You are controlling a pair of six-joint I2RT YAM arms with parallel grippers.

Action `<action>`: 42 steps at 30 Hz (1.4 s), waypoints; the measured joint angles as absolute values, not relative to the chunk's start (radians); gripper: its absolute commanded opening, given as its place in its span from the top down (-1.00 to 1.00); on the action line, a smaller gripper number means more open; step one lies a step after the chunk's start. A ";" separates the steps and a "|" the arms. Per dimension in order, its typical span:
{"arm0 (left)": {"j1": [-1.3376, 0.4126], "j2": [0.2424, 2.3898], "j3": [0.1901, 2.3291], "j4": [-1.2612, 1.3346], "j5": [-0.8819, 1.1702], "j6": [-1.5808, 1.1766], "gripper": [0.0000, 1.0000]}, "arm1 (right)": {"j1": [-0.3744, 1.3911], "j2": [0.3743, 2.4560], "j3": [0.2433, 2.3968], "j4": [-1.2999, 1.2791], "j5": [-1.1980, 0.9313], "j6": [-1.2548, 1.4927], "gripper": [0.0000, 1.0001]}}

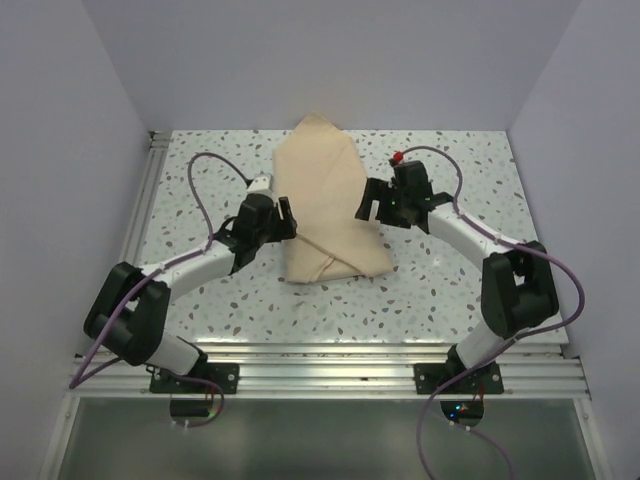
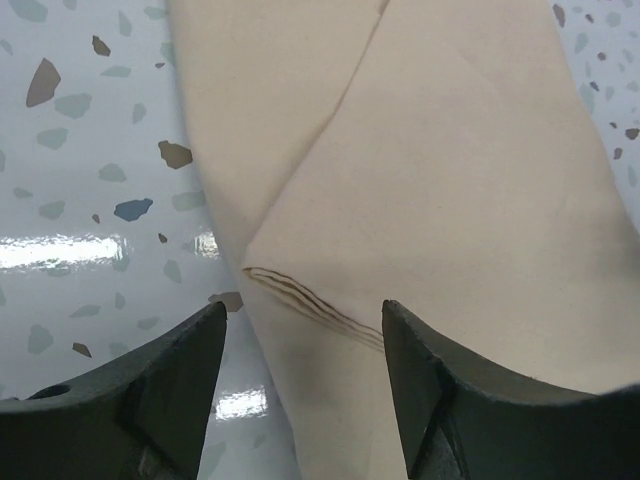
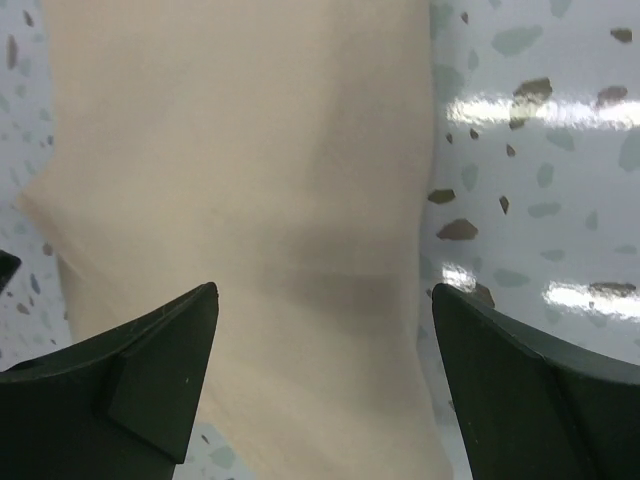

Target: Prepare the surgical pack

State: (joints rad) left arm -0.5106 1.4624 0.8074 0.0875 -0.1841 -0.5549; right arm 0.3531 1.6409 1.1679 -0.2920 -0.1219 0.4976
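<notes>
**A:** Now, where is the surgical pack [image 1: 325,200] lying?

**B:** It is resting folded in the middle of the table [image 1: 450,290]. Its long axis is running from the near side toward the back wall, with the pointed end farthest away.

**A:** And the arms?

**B:** They are flanking it. The left gripper [image 1: 288,218] is hovering at its left edge, jaws spread over a layered fold. The right gripper [image 1: 367,205] is facing the right edge, jaws spread wide and gripping nothing. Neither is looking clearly nearer.
</notes>
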 measured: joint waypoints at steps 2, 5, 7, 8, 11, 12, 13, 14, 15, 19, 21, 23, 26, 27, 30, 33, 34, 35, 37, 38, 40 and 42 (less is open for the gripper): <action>-0.511 1.497 0.808 0.087 -0.187 -0.555 -0.18 | 0.352 1.628 1.106 -0.292 -0.111 0.493 -0.79; -0.511 1.537 0.807 0.090 -0.187 -0.558 0.20 | 0.352 1.608 1.038 -0.289 -0.095 0.487 -0.77; -0.511 1.555 0.807 0.101 -0.187 -0.558 0.39 | 0.352 1.600 1.016 -0.285 -0.095 0.482 -0.71; -0.510 1.564 0.807 0.109 -0.187 -0.558 0.45 | 0.352 1.597 1.007 -0.278 -0.096 0.479 -0.68; -0.509 1.589 0.807 0.129 -0.187 -0.558 0.78 | 0.353 1.593 0.976 -0.245 -0.101 0.476 -0.54; -0.508 1.594 0.807 0.135 -0.189 -0.557 0.84 | 0.353 1.592 0.960 -0.228 -0.107 0.477 -0.50; -0.505 1.595 0.807 0.143 -0.189 -0.557 0.99 | 0.353 1.589 0.942 -0.214 -0.114 0.477 -0.41; -0.503 1.596 0.807 0.150 -0.190 -0.558 1.00 | 0.353 1.588 0.926 -0.207 -0.121 0.476 -0.35; -0.501 1.597 0.807 0.156 -0.190 -0.556 1.00 | 0.355 1.588 0.913 -0.200 -0.126 0.477 -0.29; -0.493 1.612 0.807 0.186 -0.188 -0.556 1.00 | 0.375 1.575 0.874 -0.163 -0.135 0.481 -0.18; -0.487 1.623 0.807 0.208 -0.186 -0.556 1.00 | 0.397 1.561 0.861 -0.155 -0.130 0.481 -0.16; -0.480 1.635 0.807 0.233 -0.183 -0.556 1.00 | 0.430 1.546 0.847 -0.149 -0.117 0.484 -0.15; -0.471 1.652 0.804 0.277 -0.178 -0.556 1.00 | 0.481 1.518 0.817 -0.147 -0.091 0.497 -0.15; -0.470 1.655 0.802 0.288 -0.176 -0.556 1.00 | 0.496 1.506 0.805 -0.145 -0.084 0.503 -0.15; -0.466 1.657 0.780 0.328 -0.165 -0.556 1.00 | 0.525 1.469 0.770 -0.142 -0.068 0.526 -0.15; -0.465 1.645 0.733 0.391 -0.152 -0.564 1.00 | 0.531 1.424 0.734 -0.144 -0.068 0.549 -0.15; -0.465 1.631 0.706 0.415 -0.147 -0.569 1.00 | 0.532 1.408 0.722 -0.146 -0.068 0.557 -0.15; -0.468 1.612 0.675 0.434 -0.143 -0.579 1.00 | 0.534 1.394 0.710 -0.148 -0.068 0.564 -0.15; -0.477 1.577 0.629 0.453 -0.143 -0.591 1.00 | 0.537 1.364 0.686 -0.150 -0.065 0.576 -0.15; -0.487 1.562 0.610 0.457 -0.146 -0.595 1.00 | 0.538 1.347 0.671 -0.152 -0.062 0.582 -0.15; -0.514 1.536 0.580 0.465 -0.168 -0.609 1.00 | 0.542 1.316 0.641 -0.154 -0.059 0.592 -0.16; -0.543 1.512 0.548 0.479 -0.186 -0.622 1.00 | 0.545 1.288 0.613 -0.161 -0.055 0.603 -0.16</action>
State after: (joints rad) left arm -0.5430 1.5124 0.5476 0.4789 -0.1864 -0.6220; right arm 0.5449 1.2881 0.6132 -0.1608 -0.0547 0.6029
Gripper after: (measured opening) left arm 0.005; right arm 0.578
